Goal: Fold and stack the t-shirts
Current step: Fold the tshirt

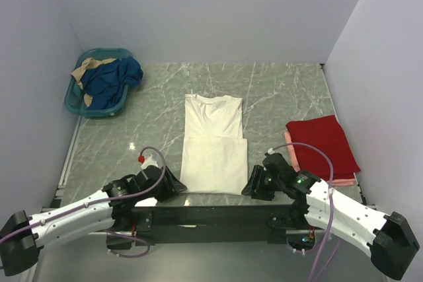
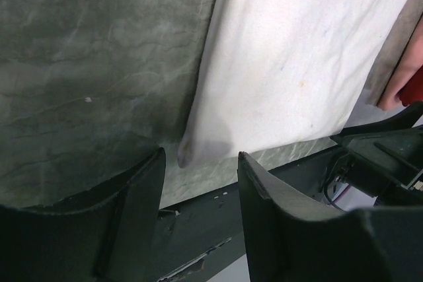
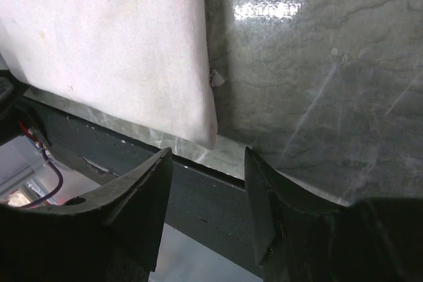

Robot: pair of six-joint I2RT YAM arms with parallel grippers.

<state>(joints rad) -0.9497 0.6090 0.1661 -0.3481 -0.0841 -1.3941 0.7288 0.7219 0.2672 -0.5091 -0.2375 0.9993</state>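
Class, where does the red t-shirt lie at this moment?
In the top view, the red t-shirt lies folded at the table's right side, atop a pink one, beyond the right end effector.

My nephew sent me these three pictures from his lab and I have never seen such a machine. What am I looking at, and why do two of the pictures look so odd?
These are two robot arms bolted at the near edge of a marble-patterned table. The wide picture is from a fixed camera above and behind them. The two odd ones come from cameras on the wrists, so the dark shapes at the bottom are each arm's own two fingers.

In the middle lies a cream-white t-shirt, partly folded. To the right a folded red t-shirt rests on a pink one. At the far left a teal basket holds more clothes.

The left gripper and right gripper are both open and hold nothing. Each sits by a near corner of the cream-white shirt.
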